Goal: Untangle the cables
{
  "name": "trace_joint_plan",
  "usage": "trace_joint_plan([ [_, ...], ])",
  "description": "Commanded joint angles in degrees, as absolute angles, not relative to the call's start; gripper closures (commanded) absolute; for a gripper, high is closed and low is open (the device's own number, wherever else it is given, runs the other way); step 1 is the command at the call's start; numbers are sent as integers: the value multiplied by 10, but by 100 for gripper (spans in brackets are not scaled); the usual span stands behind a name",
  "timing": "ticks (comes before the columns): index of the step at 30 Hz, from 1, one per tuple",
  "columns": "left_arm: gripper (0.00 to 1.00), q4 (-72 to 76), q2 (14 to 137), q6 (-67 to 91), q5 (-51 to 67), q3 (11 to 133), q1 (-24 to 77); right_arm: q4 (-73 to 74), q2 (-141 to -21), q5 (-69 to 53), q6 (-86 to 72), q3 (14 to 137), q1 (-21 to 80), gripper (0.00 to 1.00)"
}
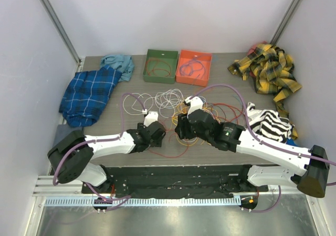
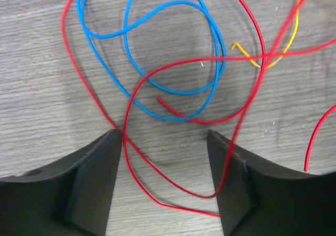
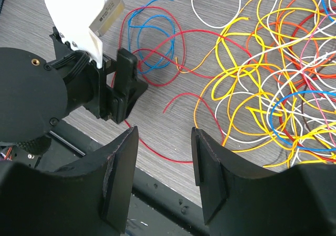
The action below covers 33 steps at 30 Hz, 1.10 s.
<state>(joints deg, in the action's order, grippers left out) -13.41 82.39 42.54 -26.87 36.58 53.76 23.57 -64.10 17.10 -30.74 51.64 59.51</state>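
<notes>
cables (image 1: 176,107): thin, smooth, flexible wires in loose overlapping loops of yellow, orange, red, white and blue. they lay tangled on the grey wood-grain table (image 2: 37,78), just nearside of the green tray (image 1: 160,65), densest slightly to its right. a red wire (image 2: 134,157) and a blue wire (image 2: 157,52) trailed out at the tangle's left edge, nearside of the tray.

green tray: square, rigid, low-walled, with a coil of thin wire inside. an orange tray (image 1: 194,68) of like shape sat just beside its right wall. a crumpled blue plaid cloth (image 1: 89,94) lay well left of the green tray, and a yellow-and-black plaid cloth (image 1: 270,73) well right.

left gripper (image 2: 163,136): the arm lay low and nearly flat, reaching toward the green tray, claw pointed down at the table. its matte black fingers stood apart. a loop of the red wire lay between them, running just beside one fingertip, and nothing was clamped.

right gripper (image 3: 164,133): the arm came in low from the right of the tray, bent at the elbow, claw tilted down over the tangle's near edge. its jaws were partly spread and held nothing.
</notes>
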Motion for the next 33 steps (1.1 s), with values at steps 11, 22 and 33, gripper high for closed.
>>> trace_joint_plan([
  [11,79,-91,853,465,-192,291,533,207,-630,183,-314,512,597,48],
  [22,100,-152,765,462,-189,316,534,210,-615,183,-316,512,596,49],
  [33,100,-330,556,349,-292,586,537,231,-562,202,-321,506,598,49],
])
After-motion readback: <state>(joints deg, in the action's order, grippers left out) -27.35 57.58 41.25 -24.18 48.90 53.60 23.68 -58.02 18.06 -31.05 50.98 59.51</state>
